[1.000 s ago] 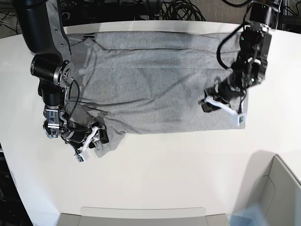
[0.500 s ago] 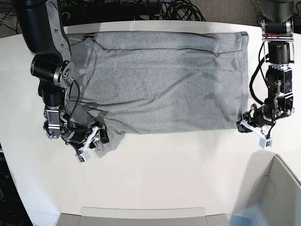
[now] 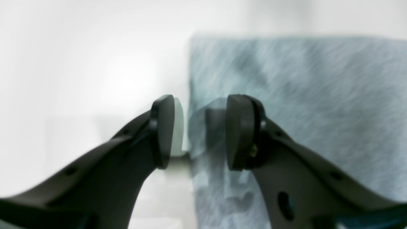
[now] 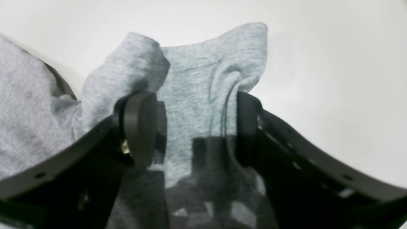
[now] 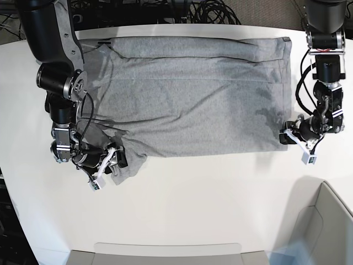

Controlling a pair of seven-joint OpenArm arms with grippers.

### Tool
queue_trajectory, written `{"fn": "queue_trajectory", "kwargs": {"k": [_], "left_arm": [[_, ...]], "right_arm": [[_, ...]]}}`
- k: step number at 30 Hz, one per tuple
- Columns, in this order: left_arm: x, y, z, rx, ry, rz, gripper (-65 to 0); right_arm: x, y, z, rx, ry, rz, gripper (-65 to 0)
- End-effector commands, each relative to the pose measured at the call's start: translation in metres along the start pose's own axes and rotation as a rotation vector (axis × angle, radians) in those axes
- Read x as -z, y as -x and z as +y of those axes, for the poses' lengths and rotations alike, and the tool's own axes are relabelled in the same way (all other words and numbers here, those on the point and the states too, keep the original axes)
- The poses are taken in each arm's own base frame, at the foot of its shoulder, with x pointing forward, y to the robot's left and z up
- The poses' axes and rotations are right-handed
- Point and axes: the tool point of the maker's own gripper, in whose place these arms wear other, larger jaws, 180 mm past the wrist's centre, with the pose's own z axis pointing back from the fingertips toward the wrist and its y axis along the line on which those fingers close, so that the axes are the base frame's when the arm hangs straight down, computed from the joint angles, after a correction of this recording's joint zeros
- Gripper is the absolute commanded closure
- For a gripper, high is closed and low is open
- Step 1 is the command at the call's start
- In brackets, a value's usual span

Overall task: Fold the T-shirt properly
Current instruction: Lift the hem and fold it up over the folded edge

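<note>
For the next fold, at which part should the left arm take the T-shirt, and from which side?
Probably the near hem corner of the T-shirt, approached from the bare table beside it. The cloth lies flat there with a straight edge, and the left gripper already straddles that edge with open fingers.

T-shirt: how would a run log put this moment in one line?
T-shirt: flat on table | left hand: open at hem corner | right hand: open around sleeve
</note>
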Motion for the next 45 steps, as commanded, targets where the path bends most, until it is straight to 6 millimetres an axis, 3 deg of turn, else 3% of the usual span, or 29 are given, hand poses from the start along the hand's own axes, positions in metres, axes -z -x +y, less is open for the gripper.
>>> {"fn": "queue_trajectory", "kwargs": {"k": [1, 4, 10, 13, 15, 20, 22, 24, 31, 34, 37, 45], "left_arm": [[-0.007, -0.018, 0.005, 0.008, 0.001, -0.051, -27.1], [-0.004, -0.015, 0.001, 0.019, 0.034, -0.056, -27.2], [0.022, -0.004, -0.038, 0.068, 0.125, -0.006, -26.7], [0.029, -0.002, -0.051, 0.074, 0.149, -0.011, -23.6], [0.029, -0.002, -0.05, 0.068, 0.147, -0.01, -18.8], [0.025, -0.006, -0.03, -0.007, 0.073, -0.026, 0.0], [0.022, -0.009, -0.019, -0.059, 0.044, -0.047, 0.0], [0.02, -0.007, -0.017, -0.074, 0.042, -0.054, 0.0], [-0.002, -0.035, -0.033, 0.01, 0.061, -0.092, 0.0], [-0.018, -0.048, -0.038, 0.036, 0.059, -0.146, 0.0], [-0.029, -0.048, -0.038, 0.057, 0.05, -0.151, 0.0], [-0.031, -0.019, -0.041, 0.079, 0.048, -0.1, 0.0]], "right_arm": [[-0.004, 0.026, -0.007, -0.043, 0.022, 0.137, -36.6], [-0.004, 0.026, -0.007, -0.043, 0.022, 0.137, -36.6], [-0.002, 0.023, -0.004, -0.046, 0.017, 0.134, -36.6], [-0.002, 0.022, -0.004, -0.047, 0.016, 0.132, -35.5], [-0.002, 0.018, -0.005, -0.05, 0.017, 0.127, -30.4], [-0.005, -0.007, -0.009, -0.061, 0.028, 0.083, -6.5], [-0.008, -0.023, -0.014, -0.078, 0.043, 0.056, 0.0], [-0.009, -0.042, -0.015, -0.109, 0.056, 0.027, 0.0], [-0.019, -0.103, -0.008, -0.212, 0.114, -0.105, 0.0], [-0.029, -0.113, -0.011, -0.248, 0.155, -0.099, 0.0], [-0.036, -0.114, -0.009, -0.281, 0.197, -0.093, 0.0], [-0.068, -0.099, -0.007, -0.352, 0.319, -0.062, 0.0]]}}
